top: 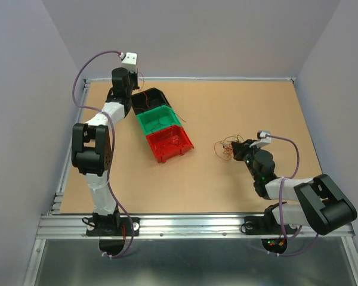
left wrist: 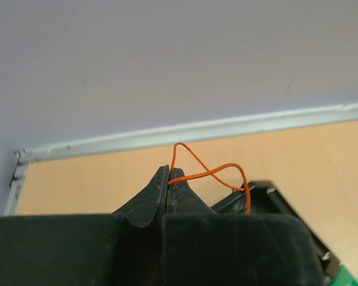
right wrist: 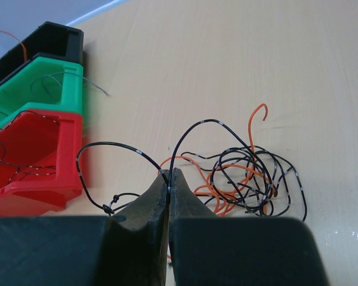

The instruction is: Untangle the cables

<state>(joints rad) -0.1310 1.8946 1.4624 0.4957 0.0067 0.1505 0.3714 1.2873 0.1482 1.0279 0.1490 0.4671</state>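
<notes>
Between right claw [right wrist: 169, 177] tips: black cable [right wrist: 206, 121] pinched; tangle [right wrist: 244, 179] just beyond.

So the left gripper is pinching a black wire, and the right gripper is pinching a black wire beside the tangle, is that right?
Not quite. The left gripper is pinching an orange wire, not a black one; the left wrist view shows it looping out of the shut jaws. The rest holds: the right gripper is pinching a black wire beside the tangle.
</notes>
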